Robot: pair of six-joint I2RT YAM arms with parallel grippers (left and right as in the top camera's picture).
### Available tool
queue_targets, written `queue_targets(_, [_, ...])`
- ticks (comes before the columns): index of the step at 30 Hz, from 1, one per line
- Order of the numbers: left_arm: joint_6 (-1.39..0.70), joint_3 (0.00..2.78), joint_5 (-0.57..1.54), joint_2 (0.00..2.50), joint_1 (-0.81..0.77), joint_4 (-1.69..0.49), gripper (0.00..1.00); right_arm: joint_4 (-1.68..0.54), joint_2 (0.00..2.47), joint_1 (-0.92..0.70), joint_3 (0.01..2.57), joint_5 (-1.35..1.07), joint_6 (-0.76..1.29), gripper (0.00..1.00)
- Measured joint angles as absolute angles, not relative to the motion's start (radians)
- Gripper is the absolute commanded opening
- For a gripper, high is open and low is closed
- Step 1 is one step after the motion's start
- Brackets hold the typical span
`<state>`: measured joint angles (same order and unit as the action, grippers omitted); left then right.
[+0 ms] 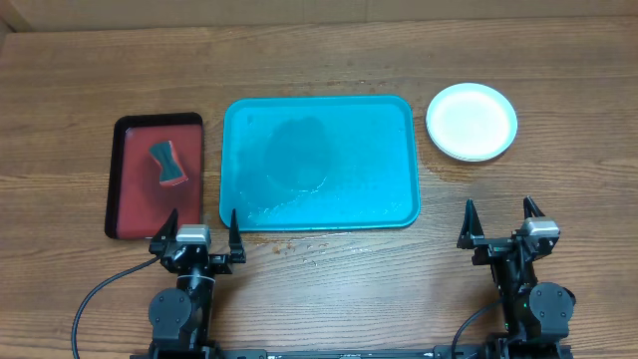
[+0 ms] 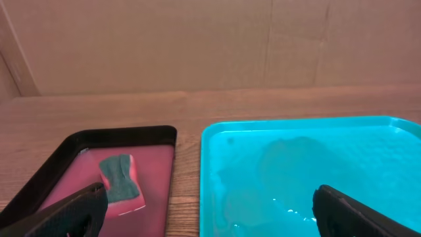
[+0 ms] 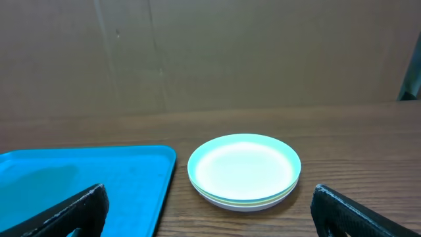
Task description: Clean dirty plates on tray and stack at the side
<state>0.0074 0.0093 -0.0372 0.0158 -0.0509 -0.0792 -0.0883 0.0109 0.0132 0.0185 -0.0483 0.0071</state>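
The wet-streaked tray (image 1: 369, 150) lies mid-table (image 1: 319, 60), and the plates (image 1: 472, 121) sit stacked in one pile just off its far right corner, not touching it. A dark red tray (image 1: 128, 199) holding a sponge (image 1: 168, 165) lies beside its left end. The left gripper (image 1: 203, 225) and right gripper (image 1: 498, 215), on the tray's near side, have their jaws spread, gripping nothing.
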Motion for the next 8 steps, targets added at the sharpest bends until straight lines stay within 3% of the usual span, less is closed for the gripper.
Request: queue_targets(8, [0.007,0.010,-0.037,0.016,-0.051,-0.079,1.00,-0.088,0.011,0.013,0.019,-0.048,0.007,1.00])
